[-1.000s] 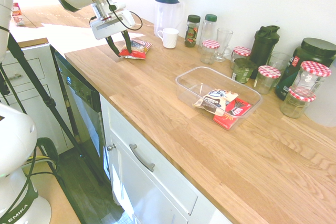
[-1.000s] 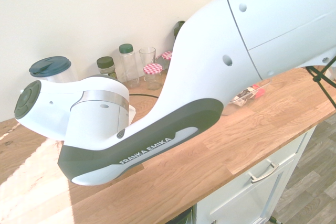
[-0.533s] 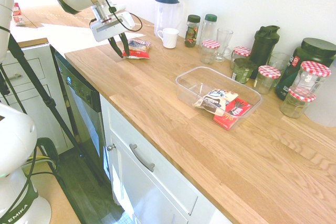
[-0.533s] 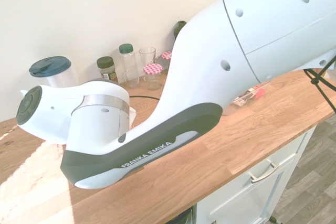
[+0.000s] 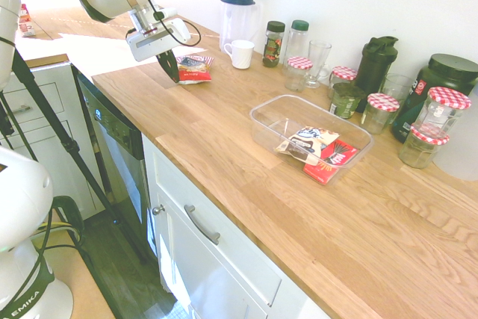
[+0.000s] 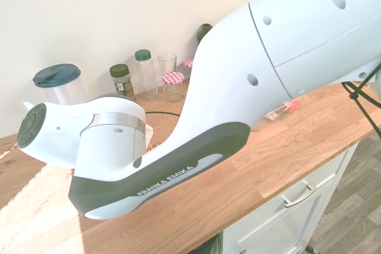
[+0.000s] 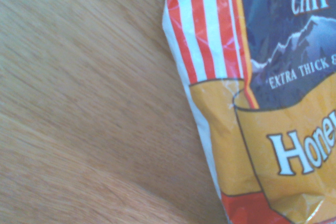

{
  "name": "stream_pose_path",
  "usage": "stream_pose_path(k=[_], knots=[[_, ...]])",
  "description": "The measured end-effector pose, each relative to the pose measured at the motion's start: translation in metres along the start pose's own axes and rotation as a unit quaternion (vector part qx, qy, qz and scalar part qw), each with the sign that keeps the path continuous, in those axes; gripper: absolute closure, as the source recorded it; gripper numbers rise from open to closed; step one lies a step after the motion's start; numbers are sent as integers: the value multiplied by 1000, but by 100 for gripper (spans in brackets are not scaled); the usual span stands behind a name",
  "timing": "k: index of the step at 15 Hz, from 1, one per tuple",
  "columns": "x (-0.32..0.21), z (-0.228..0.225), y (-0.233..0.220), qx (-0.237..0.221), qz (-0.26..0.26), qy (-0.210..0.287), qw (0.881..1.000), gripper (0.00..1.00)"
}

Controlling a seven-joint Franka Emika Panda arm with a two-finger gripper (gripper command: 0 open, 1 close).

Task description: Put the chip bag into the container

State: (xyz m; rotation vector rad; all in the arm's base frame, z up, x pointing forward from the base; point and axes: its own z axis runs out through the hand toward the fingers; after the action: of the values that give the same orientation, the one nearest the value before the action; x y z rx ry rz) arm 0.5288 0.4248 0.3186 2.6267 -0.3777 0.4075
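Observation:
The chip bag (image 5: 195, 69) lies far left on the wooden counter, a small crinkly packet with red edges and a light printed middle. My gripper (image 5: 171, 69) stands at its left edge, fingers pressed together and shut on that edge. The wrist view shows the chip bag (image 7: 262, 108) close up, with red and white stripes and an orange panel, over bare wood. The container (image 5: 263, 112), a clear shallow tub, sits mid-counter well to the right of the gripper. It holds a white-and-brown packet (image 5: 312, 141) and a flat red packet (image 5: 331, 161). In the second exterior view the arm hides both gripper and bag.
Behind the bag stand a lidded pitcher (image 5: 237, 16) and a white mug (image 5: 240, 54). Jars with red-checked lids (image 5: 382, 110), spice jars, a glass (image 5: 317, 61) and dark bottles (image 5: 376, 63) line the wall behind the container. The counter's front edge (image 5: 172, 155) drops to white cabinets.
The fingers, wide apart around the bag's left edge a second ago, have closed together on it. The bag has bunched up and shifted slightly.

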Motion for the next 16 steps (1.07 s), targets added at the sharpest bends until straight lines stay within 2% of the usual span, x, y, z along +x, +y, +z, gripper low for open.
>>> stream_pose_path(k=[3,5,11,16], knots=[[12,-9,11,6,18,8,1000,100],[27,-20,38,13,42,13,999,100],[55,-54,149,39,111,24,993,100],[60,-41,261,81,175,-2,981,100]])
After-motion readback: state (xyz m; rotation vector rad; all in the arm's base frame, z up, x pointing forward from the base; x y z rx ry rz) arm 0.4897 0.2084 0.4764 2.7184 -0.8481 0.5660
